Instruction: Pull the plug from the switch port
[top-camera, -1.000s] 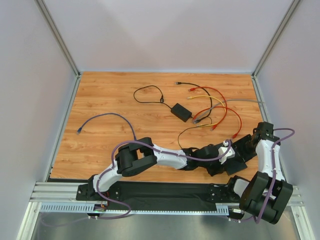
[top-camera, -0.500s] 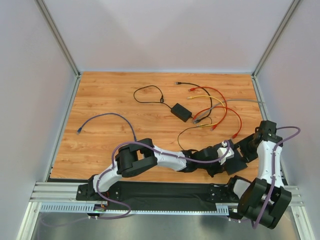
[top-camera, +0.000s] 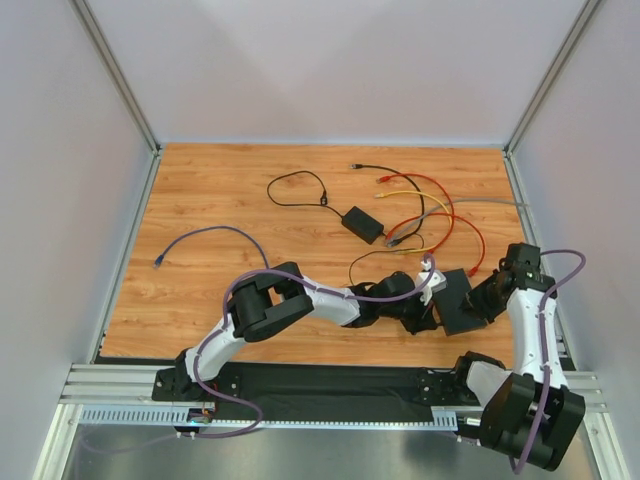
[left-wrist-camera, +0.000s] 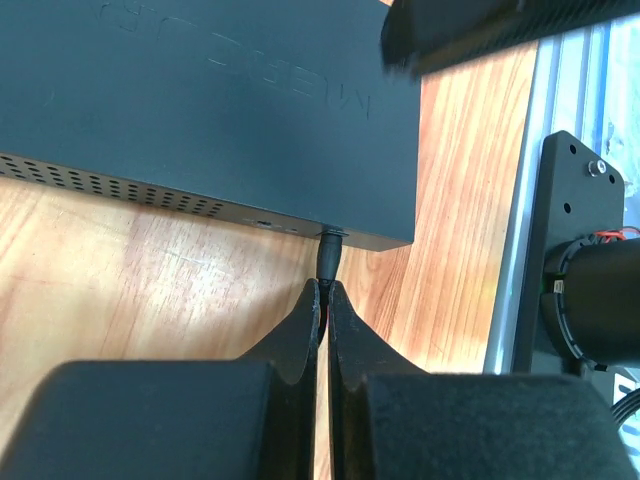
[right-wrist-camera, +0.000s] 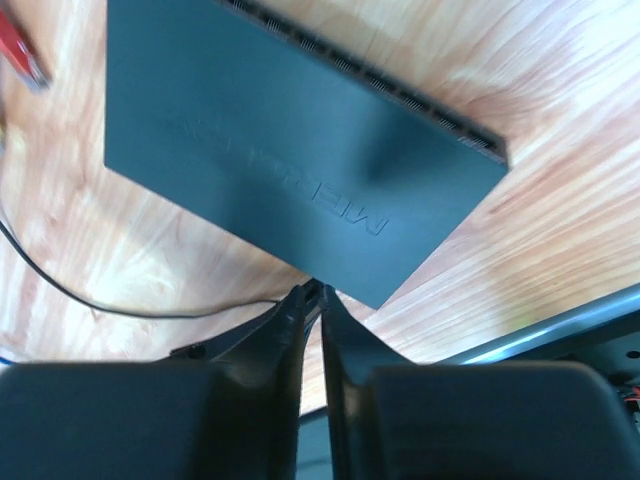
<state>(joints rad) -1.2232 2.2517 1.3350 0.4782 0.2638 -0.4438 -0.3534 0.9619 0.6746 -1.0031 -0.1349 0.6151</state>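
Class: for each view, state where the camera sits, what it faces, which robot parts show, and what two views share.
Top external: overhead behind the robot, looking down on the table; both arms show.
Left wrist: behind the left pincer, facing the plug in the switch.
Right wrist: behind the right pincer, facing the switch's top.
Wrist views share the switch.

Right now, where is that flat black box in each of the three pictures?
Top external: black box at the lower right of the table.
Left wrist: black box fills the upper half; plug in its near edge, pinched by the left claw.
Right wrist: black box in the centre, lid facing the camera.
Shared landmark: raised lettering on its lid, in both wrist views.
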